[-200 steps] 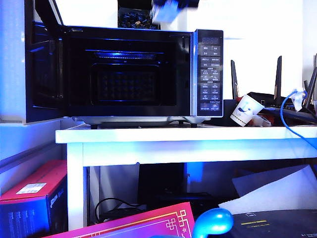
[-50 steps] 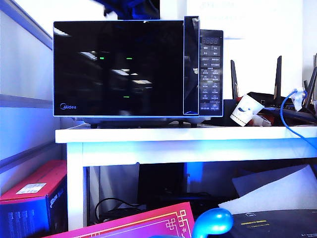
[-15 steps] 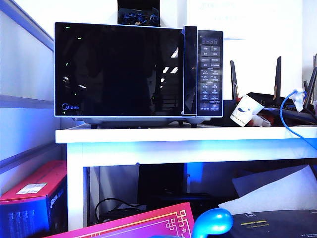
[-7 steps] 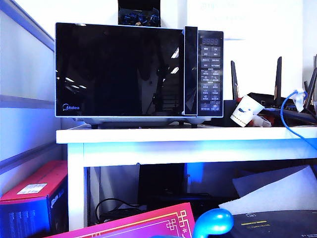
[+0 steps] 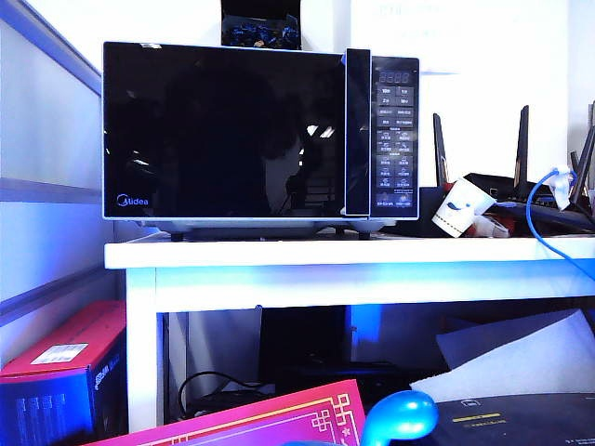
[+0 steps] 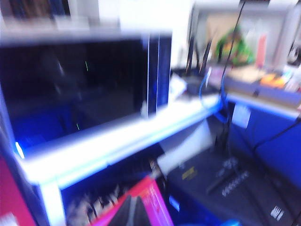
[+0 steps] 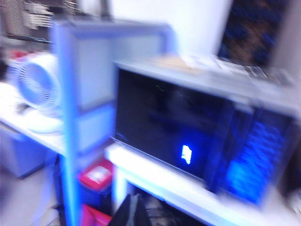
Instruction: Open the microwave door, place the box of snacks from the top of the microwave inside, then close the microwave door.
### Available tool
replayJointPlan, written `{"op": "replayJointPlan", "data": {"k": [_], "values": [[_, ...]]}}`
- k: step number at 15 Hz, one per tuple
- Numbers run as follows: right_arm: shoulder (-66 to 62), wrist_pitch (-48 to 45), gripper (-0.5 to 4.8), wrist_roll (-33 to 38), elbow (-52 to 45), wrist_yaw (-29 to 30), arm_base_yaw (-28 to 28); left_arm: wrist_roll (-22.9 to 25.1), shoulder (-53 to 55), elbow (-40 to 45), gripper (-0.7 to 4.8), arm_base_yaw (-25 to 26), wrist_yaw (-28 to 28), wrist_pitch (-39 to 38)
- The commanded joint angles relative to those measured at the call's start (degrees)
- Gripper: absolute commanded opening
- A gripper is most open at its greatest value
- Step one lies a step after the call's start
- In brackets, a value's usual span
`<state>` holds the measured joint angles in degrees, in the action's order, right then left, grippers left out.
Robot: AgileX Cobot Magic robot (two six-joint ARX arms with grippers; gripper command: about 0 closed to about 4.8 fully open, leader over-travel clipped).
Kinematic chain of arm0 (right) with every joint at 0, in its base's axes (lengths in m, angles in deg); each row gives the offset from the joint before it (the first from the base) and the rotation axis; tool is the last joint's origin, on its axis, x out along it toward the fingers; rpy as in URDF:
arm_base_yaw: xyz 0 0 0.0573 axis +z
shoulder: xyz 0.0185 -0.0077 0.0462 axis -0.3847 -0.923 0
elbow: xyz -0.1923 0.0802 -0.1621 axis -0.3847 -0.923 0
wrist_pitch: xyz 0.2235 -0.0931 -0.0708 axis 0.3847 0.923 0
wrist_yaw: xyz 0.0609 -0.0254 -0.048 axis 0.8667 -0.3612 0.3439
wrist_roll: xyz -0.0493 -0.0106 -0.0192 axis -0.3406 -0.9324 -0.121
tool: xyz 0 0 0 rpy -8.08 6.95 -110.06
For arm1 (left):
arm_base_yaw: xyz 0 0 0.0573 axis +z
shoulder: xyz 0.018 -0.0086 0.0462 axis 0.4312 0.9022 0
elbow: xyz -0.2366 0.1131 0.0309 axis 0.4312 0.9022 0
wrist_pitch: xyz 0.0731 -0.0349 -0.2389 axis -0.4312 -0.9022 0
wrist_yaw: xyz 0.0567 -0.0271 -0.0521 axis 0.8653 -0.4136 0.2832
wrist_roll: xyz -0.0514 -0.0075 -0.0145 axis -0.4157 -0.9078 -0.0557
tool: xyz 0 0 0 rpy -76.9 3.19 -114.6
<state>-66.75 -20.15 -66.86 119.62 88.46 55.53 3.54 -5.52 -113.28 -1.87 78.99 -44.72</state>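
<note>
The white-topped bench (image 5: 307, 253) runs across the exterior view and carries the large black-fronted microwave (image 5: 260, 135) with silver trim at its left part. The wide glossy black glass microwave door (image 5: 223, 135) is closed flat against the front, its small logo at the lower left and its dark vertical handle strip at the right edge, beside the button panel (image 5: 394, 139) with its digital display. The small clear box of snacks cannot be seen anywhere; the dark glass hides whatever lies behind it. On the microwave's top, toward the far wall, stands a dark box of blue-wrapped items (image 5: 260, 26).

To the right of the microwave on the bench lie a tilted white paper cup (image 5: 462, 206), a black router with upright antennas (image 5: 521, 186) and a blue cable (image 5: 548, 218). Under the bench at the left sits a red and blue carton (image 5: 60, 372).

Neither arm appears in the exterior view. Both wrist views are blurred and look at the microwave from the front and not from below. The left gripper (image 6: 131, 212) shows only as a dark tapered tip with the fingers pressed together, nothing between them. The right gripper (image 7: 133, 211) likewise shows as a dark narrow tip, fingers closed on nothing, well apart from the microwave.
</note>
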Motion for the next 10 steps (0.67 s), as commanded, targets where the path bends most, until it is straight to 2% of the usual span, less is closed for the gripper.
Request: {"op": "replayJointPlan", "data": {"k": [1, 6, 10], "values": [[10.0, -3.2, -0.03, 2.8, -14.6, -9.1, 0.0, -0.7, 0.3, 12.8, -0.05, 0.1, 2.7, 17.6], [16.2, -3.7, -0.03, 10.1, -32.9, -11.1, 0.0, -2.1, 0.2, 25.3, -0.05, 0.1, 5.6, 20.7], [16.9, -3.7, -0.03, 14.3, -40.0, -15.2, 0.0, -1.9, 0.2, 30.5, -0.05, 0.1, 5.6, 20.7]]}}
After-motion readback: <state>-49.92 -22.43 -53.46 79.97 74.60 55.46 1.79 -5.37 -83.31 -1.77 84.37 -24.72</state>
